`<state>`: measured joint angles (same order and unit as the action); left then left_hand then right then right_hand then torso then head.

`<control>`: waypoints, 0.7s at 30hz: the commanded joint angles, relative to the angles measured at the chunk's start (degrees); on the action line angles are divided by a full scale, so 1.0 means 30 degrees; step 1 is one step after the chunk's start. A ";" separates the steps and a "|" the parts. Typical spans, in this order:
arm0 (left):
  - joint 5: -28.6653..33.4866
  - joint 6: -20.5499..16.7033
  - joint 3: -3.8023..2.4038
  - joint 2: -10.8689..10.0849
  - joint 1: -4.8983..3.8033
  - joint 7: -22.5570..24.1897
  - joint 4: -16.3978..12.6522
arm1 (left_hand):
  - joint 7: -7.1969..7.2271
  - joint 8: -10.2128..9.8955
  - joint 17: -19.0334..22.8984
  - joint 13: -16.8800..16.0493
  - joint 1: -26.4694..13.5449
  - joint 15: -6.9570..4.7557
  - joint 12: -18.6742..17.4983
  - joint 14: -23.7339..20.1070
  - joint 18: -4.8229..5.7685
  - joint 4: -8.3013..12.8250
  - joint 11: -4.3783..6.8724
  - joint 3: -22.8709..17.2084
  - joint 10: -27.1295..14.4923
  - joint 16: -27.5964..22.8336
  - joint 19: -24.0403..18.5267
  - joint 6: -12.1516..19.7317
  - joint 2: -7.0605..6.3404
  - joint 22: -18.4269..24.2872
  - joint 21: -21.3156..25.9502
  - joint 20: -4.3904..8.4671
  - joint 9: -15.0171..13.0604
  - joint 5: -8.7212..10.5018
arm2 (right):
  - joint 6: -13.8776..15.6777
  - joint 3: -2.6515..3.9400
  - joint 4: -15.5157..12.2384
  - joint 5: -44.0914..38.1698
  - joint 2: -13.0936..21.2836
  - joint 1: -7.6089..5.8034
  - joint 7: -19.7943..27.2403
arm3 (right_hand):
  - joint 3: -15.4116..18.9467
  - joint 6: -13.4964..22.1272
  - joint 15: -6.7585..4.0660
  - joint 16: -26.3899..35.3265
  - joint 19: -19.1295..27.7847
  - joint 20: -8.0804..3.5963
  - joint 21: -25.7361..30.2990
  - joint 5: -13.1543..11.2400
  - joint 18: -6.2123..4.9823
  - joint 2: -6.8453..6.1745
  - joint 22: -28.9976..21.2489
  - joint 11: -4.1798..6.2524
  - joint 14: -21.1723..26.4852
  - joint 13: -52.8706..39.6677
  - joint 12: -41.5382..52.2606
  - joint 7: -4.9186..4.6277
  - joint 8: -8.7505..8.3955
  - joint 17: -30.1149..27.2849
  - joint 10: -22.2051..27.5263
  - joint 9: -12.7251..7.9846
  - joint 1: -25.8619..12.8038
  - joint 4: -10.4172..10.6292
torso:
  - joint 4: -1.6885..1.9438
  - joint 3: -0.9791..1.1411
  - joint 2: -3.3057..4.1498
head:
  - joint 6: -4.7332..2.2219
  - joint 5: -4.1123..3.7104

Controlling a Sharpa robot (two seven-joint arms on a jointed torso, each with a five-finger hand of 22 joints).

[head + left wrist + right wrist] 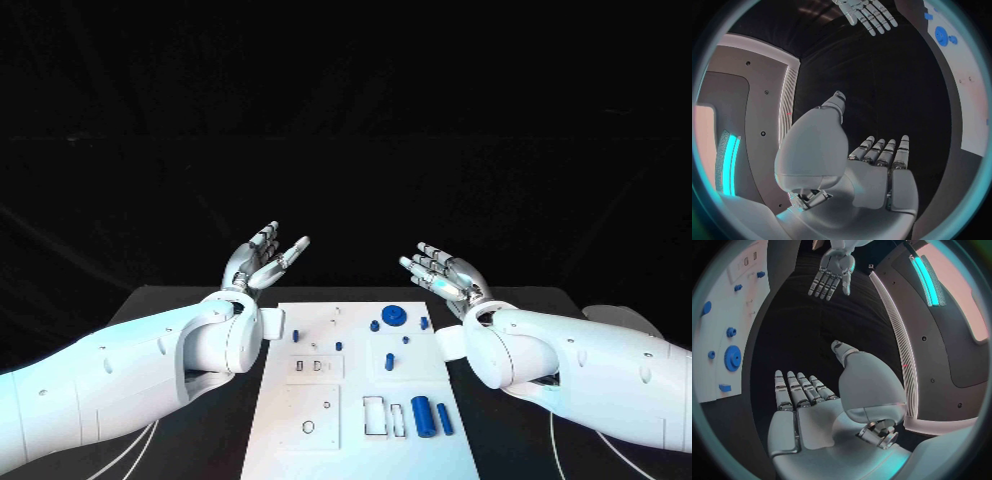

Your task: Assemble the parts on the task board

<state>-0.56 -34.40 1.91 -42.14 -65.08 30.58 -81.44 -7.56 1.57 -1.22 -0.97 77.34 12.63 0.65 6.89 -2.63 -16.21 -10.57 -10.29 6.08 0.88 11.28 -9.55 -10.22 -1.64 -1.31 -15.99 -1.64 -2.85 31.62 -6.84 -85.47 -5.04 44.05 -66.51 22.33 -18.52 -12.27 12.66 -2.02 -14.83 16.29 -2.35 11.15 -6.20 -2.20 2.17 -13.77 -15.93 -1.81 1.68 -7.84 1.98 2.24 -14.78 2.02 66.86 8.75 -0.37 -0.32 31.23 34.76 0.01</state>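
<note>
Task board (289, 440) lies between both arms, parts (423, 415) on it.

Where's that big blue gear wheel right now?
In the head view the big blue gear lies near the far end of the task board, toward the robot's right, just inside its raised right hand.

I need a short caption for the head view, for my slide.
Both hands, left hand and right hand, raised open beyond the task board; blue parts untouched.

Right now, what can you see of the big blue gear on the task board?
The big blue gear is a round, flat, toothed wheel with a raised hub, plastic-looking. It lies flat near the far end of the white task board, with small blue parts close around it. Neither hand touches it; both hover open beyond the board's far corners.
</note>
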 commanded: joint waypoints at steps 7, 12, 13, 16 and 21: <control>-0.0565 0.1547 -0.0004 -0.1020 -0.0211 0.0277 -0.0732 | -0.2858 0.1397 -0.1169 -0.0552 0.1683 0.0575 0.0996 0.5630 -0.0521 -0.0180 -0.1455 -0.0745 0.4790 0.1822 0.4197 -0.4133 0.0747 -0.0658 -0.1312 -0.0284 -0.0855 -0.0024 | -0.0756 -0.0337 0.0731 -0.6970 0.0173 -0.0686 -0.1392 | -0.1254 -0.7390 -0.0301 -0.2177 -0.6715 0.0106 -0.1599 0.0391 -0.0882 -0.0603 0.0503 0.0137 -1.0375 -0.0622 0.1221 -0.2605 0.2125 0.1275 -1.0777 0.1343 0.3166 -0.2192 | 0.0156 -0.0133 0.0450 | 0.0225 -0.0351; -0.0942 0.1936 -0.0009 -0.1482 -0.0391 -0.0114 -0.1164 | -0.2728 0.3454 -0.2578 -0.1103 0.2551 -0.0437 0.2684 1.2766 -0.2202 0.0293 -0.0943 -0.1584 1.2805 0.4549 1.0507 -0.9739 0.1202 -0.1590 -0.3704 -0.0141 -0.2035 0.0011 | -0.0547 -0.0325 0.0962 -0.8720 0.0185 -0.0981 -0.1372 | -0.1938 -0.9704 -0.0680 -0.2212 -0.9316 0.0100 -0.1910 0.0239 -0.1274 -0.0875 0.0599 0.0496 -1.1628 -0.0620 0.0974 -0.2308 0.2612 0.1259 -1.2435 0.1651 0.3294 -0.2706 | 0.0262 -0.0127 0.0784 | 0.0174 -0.0455; -0.1026 0.1988 -0.0009 -0.1545 -0.0420 -0.0175 -0.1226 | -0.2617 0.3829 -0.2648 -0.1067 0.2629 -0.0574 0.2769 1.3123 -0.2392 0.0435 -0.0822 -0.1723 1.3348 0.4660 1.0797 -1.0770 0.1176 -0.1565 -0.3779 -0.0171 -0.2245 -0.0066 | -0.0550 -0.0323 0.0989 -0.8942 0.0184 -0.1016 -0.1380 | -0.1997 -0.9906 -0.0705 -0.2211 -0.9402 0.0096 -0.1909 0.0227 -0.1295 -0.0898 0.0596 0.0521 -1.1719 -0.0620 0.0952 -0.2283 0.2650 0.1256 -1.2543 0.1675 0.3291 -0.2730 | 0.0269 -0.0138 0.0842 | 0.0148 -0.0475; -0.1322 0.2267 -0.0012 -0.1839 -0.0562 -0.0408 -0.1535 | -0.2320 0.4261 -0.2873 -0.1027 0.2747 -0.0912 0.2945 1.4060 -0.2621 0.0721 -0.0479 -0.2067 1.4567 0.5020 1.1544 -1.1898 0.1140 -0.1556 -0.4029 -0.0120 -0.2453 -0.0095 | -0.0647 -0.0314 0.1124 -0.9901 0.0172 -0.1191 -0.1457 | -0.2316 -1.1073 -0.0848 -0.2249 -0.9836 0.0066 -0.1924 0.0215 -0.1389 -0.1009 0.0591 0.0665 -1.2225 -0.0623 0.0891 -0.2169 0.2892 0.1258 -1.3122 0.1821 0.3242 -0.2810 | 0.0263 -0.0165 0.1049 | 0.0152 -0.0535; -0.1529 0.2607 -0.0044 -0.2161 -0.0725 -0.0560 -0.1992 | -0.2037 0.4537 -0.3323 -0.0978 0.2855 -0.1404 0.2929 1.5659 -0.2689 0.1080 -0.0105 -0.2672 1.5850 0.5630 1.2977 -1.2799 0.1042 -0.1657 -0.4622 0.0276 -0.2560 -0.0066 | -0.0990 -0.0303 0.1319 -1.0882 0.0193 -0.1454 -0.1830 | -0.2722 -1.1701 -0.1000 -0.2292 -1.0308 -0.0002 -0.1921 0.0229 -0.1450 -0.1200 0.0588 0.0813 -1.2793 -0.0614 0.0793 -0.2044 0.2968 0.1260 -1.3696 0.1857 0.3145 -0.2872 | 0.0373 -0.0184 0.1315 | 0.0318 -0.0695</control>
<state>-3.40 -29.29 1.84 -48.60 -67.12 29.61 -86.85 -11.91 14.98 -10.94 -3.91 85.36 8.62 9.31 53.10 -9.72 -13.11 -11.05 -17.98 52.97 17.47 49.55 -47.44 -7.24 -6.55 -14.90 -15.36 -9.26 -2.85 28.98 -7.76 -81.65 -31.54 44.63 -70.78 17.91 -24.62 -42.09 10.51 -8.27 -41.64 16.47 -7.62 11.77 -8.87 -4.85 3.79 -12.10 -50.05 -3.53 4.30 -10.88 9.66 5.81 -51.18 6.96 75.74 0.81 0.49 -0.81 34.40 35.43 -1.82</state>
